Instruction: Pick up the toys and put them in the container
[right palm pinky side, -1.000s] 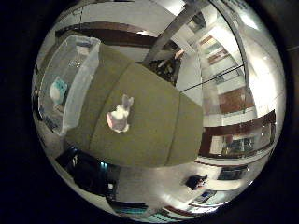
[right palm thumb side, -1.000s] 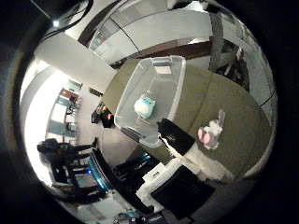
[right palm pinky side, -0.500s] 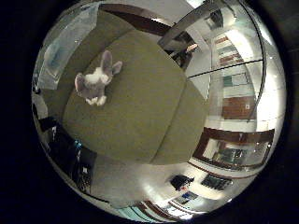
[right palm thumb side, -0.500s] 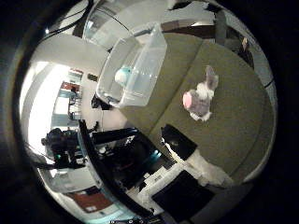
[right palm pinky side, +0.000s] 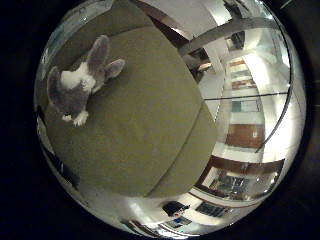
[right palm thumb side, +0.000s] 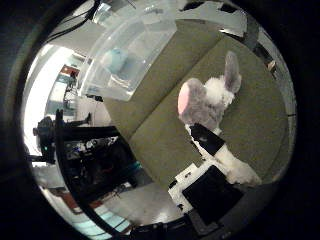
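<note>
A grey and white plush bunny (right palm pinky side: 78, 80) lies on the olive-green table (right palm pinky side: 150, 120). In the right thumb side palm view the bunny (right palm thumb side: 208, 98) shows a pink patch and upright ears, and it lies close under the palm. One of my hand's fingers (right palm thumb side: 215, 150) reaches in beside the bunny and looks straight. A clear plastic container (right palm thumb side: 140, 50) stands at the table's edge away from the bunny, with a teal toy (right palm thumb side: 117, 60) inside it.
The table's edges (right palm pinky side: 130, 185) drop off to the floor around. Dark equipment and stands (right palm thumb side: 75, 150) are beside the table below the container. Room walls and windows (right palm pinky side: 245, 110) lie beyond.
The bunny has grown much larger in each view and the container now appears nearer the edge of the picture: the hand has come down closer to the bunny.
</note>
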